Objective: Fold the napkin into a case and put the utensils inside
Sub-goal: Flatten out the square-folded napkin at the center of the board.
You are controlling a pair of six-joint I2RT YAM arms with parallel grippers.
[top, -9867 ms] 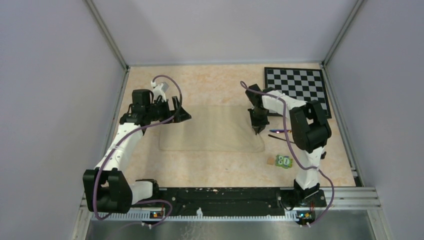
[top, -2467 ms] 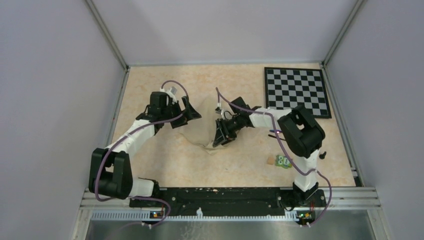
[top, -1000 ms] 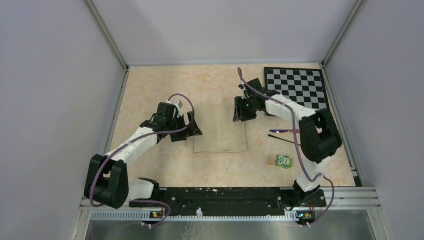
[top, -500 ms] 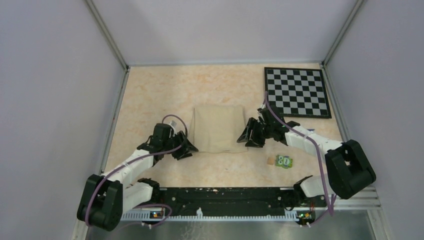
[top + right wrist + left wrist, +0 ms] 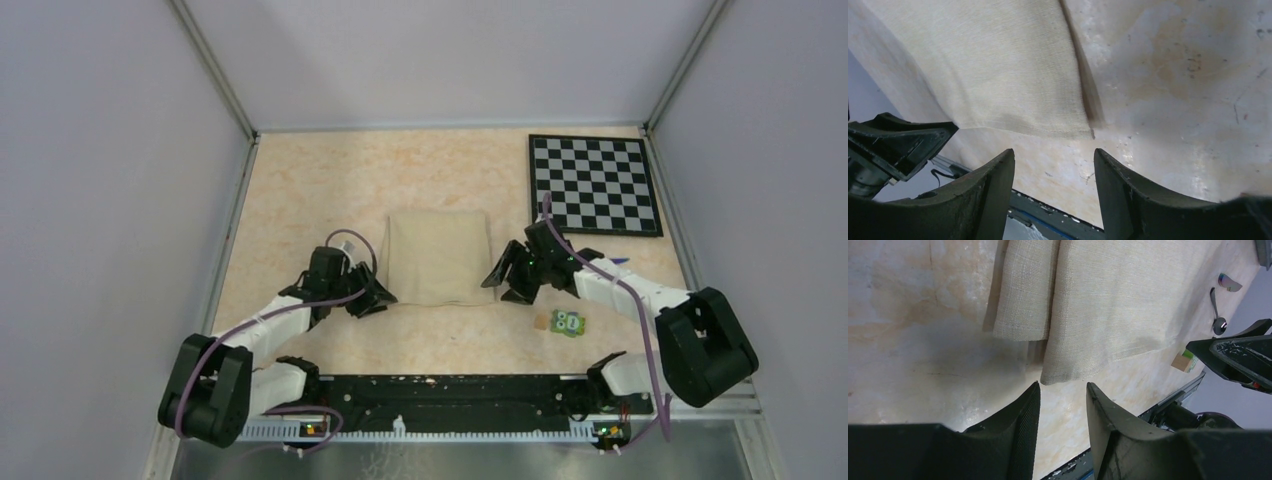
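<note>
The napkin [image 5: 437, 258] lies folded into a flat beige rectangle in the middle of the table. The left wrist view shows its layers [image 5: 1108, 305], with a narrower fold [image 5: 1023, 295] on one side. My left gripper [image 5: 385, 295] sits low at the near left corner. It is open, and the cloth corner lies just ahead of its tips [image 5: 1063, 385] with nothing between them. My right gripper [image 5: 497, 285] is open at the near right corner, its tips [image 5: 1054, 151] just short of the napkin's edge [image 5: 998, 65]. Two dark utensils [image 5: 1219, 310] lie beyond the napkin; one is purple-tinted [image 5: 1229, 282].
A black-and-white chessboard [image 5: 595, 183] lies at the far right. A small green block [image 5: 568, 322] and a tan cube [image 5: 541, 321] sit near the front, right of the napkin. The black base rail [image 5: 440, 390] runs along the near edge.
Both arms have drawn back along the napkin's sides to its near corners. The left jaws have narrowed and the right jaws have widened. The napkin has been folded narrower and lies flat.
</note>
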